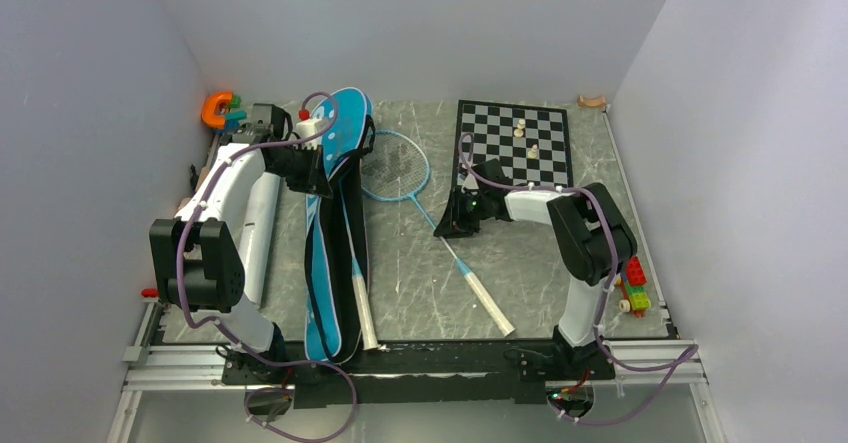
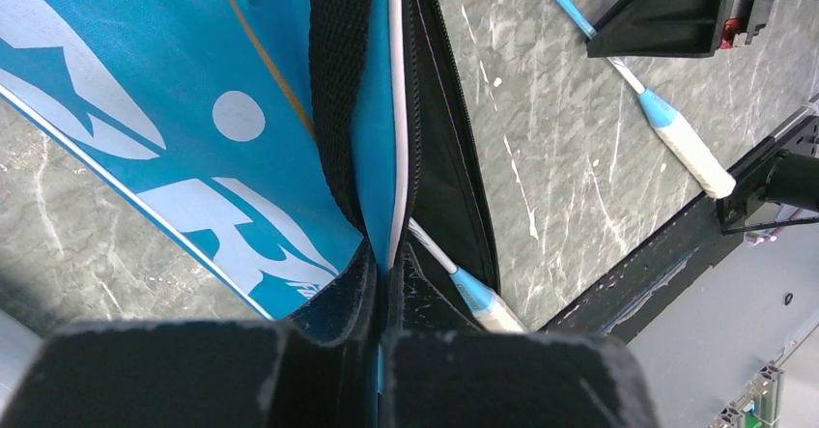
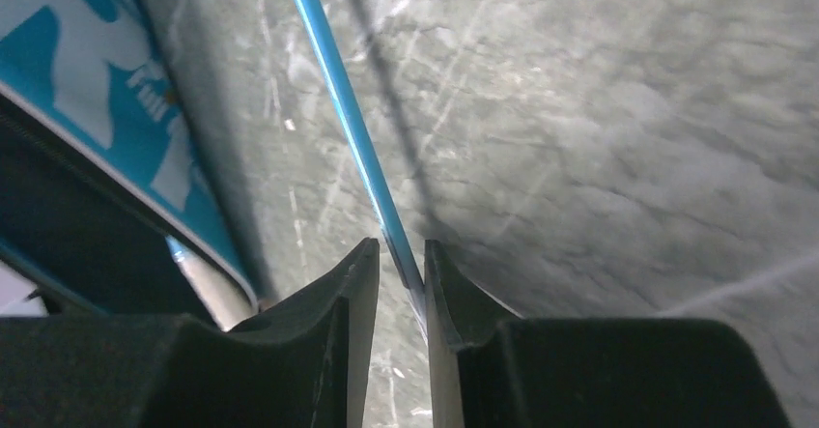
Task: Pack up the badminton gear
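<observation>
The long blue bag (image 1: 330, 263) lies lengthwise on the left of the table. My left gripper (image 1: 312, 166) is shut on its open edge; the left wrist view shows the blue flap (image 2: 372, 148) with white piping pinched at the gripper (image 2: 383, 273). One racket's white handle (image 1: 365, 321) (image 2: 486, 304) sticks out of the bag. The other racket (image 1: 396, 168) lies on the table, handle (image 1: 490, 308) toward me. My right gripper (image 1: 455, 225) (image 3: 396, 249) straddles its blue shaft (image 3: 338, 109), narrowly open, the shaft against one finger. No shuttlecocks show.
A chessboard (image 1: 515, 143) with pale pieces sits at the back right. Coloured bricks (image 1: 635, 285) lie by the right arm's base. An orange toy (image 1: 217, 108) is at the back left, and a long white object (image 1: 262, 228) lies beside the left arm.
</observation>
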Controlling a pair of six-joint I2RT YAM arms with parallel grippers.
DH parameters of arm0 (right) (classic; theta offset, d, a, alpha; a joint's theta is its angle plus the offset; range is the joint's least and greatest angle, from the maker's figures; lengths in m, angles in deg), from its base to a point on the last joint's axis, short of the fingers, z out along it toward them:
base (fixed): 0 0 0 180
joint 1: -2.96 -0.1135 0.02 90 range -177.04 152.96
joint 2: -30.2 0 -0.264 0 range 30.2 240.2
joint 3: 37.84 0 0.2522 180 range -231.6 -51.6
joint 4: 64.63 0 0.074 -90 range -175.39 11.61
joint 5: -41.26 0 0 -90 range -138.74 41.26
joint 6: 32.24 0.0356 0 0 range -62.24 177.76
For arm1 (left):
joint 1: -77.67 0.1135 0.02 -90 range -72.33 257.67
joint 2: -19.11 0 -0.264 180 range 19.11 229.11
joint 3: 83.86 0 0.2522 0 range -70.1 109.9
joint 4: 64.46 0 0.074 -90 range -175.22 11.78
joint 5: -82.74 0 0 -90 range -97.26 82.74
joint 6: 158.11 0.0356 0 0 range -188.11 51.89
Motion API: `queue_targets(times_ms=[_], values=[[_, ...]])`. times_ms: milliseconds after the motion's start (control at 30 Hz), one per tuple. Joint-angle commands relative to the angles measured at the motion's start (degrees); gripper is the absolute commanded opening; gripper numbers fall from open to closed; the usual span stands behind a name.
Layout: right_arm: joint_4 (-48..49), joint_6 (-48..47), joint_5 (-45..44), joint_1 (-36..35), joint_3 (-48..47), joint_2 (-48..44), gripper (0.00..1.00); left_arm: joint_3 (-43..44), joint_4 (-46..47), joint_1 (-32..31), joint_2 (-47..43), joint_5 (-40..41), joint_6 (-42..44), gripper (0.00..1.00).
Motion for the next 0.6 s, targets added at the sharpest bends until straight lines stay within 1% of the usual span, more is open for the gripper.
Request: queue_targets(times_ms=[0,200,333,433,500,567], values=[[8.1,2.7,9.8,0.2,2.6,4.5,0.29,2.5,-1.5,0.2,-2.8,-1.7,0.9,0.00],[12.2,3.1,14.9,0.2,3.7,9.7,0.30,3.3,-1.9,0.2,-2.5,-2.0,0.7,0.00],[15.0,4.1,16.1,0.0,5.5,11.5,0.29,3.7,-2.1,0.2,-2.2,-2.1,0.5,0.00],[17.4,5.7,16.1,-0.3,7.0,10.4,0.19,3.8,-2.2,0.2,-2.2,-2.1,0.5,0.00],[18.7,6.9,16.0,-0.3,7.6,8.4,0.09,4.0,-2.4,0.2,-2.1,-2.1,0.5,0.00],[18.0,7.2,15.3,-0.6,7.6,5.1,0.03,4.2,-2.7,0.2,-1.9,-1.9,0.6,0.00]])
